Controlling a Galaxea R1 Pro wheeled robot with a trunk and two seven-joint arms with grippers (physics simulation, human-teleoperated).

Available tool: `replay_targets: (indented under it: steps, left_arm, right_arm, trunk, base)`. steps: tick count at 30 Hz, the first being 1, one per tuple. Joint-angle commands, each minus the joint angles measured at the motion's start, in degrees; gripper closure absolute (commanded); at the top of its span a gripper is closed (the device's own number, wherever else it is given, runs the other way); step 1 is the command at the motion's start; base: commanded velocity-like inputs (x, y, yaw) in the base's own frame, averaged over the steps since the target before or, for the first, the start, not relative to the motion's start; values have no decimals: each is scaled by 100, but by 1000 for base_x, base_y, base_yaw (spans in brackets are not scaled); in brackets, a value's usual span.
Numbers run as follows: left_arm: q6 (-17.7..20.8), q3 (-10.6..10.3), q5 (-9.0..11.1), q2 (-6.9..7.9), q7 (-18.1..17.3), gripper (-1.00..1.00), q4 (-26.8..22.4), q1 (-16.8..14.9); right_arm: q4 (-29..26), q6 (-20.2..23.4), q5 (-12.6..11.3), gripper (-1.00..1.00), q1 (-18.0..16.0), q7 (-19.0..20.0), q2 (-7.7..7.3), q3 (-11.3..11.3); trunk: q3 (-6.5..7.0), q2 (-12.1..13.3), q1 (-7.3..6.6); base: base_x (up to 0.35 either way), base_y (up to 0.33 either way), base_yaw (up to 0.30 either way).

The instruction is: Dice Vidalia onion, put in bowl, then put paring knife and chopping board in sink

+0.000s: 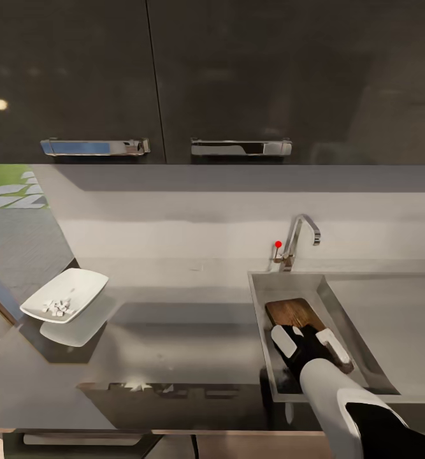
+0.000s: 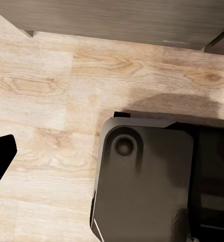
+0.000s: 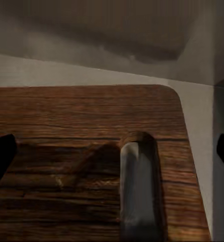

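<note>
The dark-brown chopping board (image 1: 294, 312) lies inside the sink (image 1: 260, 288), leaning along its left part. My right gripper (image 1: 308, 342) reaches down into the sink just above the board's near end and stands open, its white pads (image 1: 283, 340) spread wide. In the right wrist view the board (image 3: 86, 121) and its oblong handle slot (image 3: 137, 191) lie between the two black fingertips (image 3: 1, 156). The white bowl (image 1: 78, 284) sits on the grey countertop (image 1: 187, 331) at the left and holds diced onion (image 1: 57, 307). The paring knife is hidden. My left gripper (image 2: 112, 161) hangs open over the floor.
A chrome faucet (image 1: 299, 237) with a red-tipped lever (image 1: 278, 244) stands behind the sink. Dark wall cabinets (image 1: 174, 76) with chrome handles hang above the counter. A wooden floor (image 2: 46, 85) and my dark base (image 2: 147, 181) lie below the left gripper.
</note>
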Motion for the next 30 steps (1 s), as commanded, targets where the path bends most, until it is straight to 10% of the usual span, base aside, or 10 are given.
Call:
replay_targets:
  steps: [1, 13, 21, 25, 30]
  left_arm:
    - [-18, -33, 60, 9, 46, -100, -8, -1]
    - [-18, -33, 60, 9, 46, -100, -5, -1]
    - [-18, -33, 60, 9, 47, -100, 0, -1]
    - [-18, -33, 60, 9, 47, -100, -6, -1]
    - [-18, -33, 60, 9, 46, -100, 0, -1]
  right_arm:
    - [-135, -10, 12, -100, -2, -26, 8, 70]
    - [-1821, 1128, 106, -100, -2, -208, -48, 787]
    - [-3125, 2658, 99, -100, -2, -201, 5, 1131]
    - [-3316, 2986, 98, -100, -2, -187, 16, 1208]
    - [-3363, 3057, 90, -100, -2, -180, 16, 1815]
  trunk:
    - [-11, -11, 4]
    - [-11, -11, 4]
    - [-11, -11, 4]
    - [-11, -11, 4]
    - [-11, -11, 4]
  base:
    - [0, 0, 0]
    - [0, 0, 0]
    - [-37, 0, 0]
    - [-281, 0, 0]
    - [-338, 0, 0]
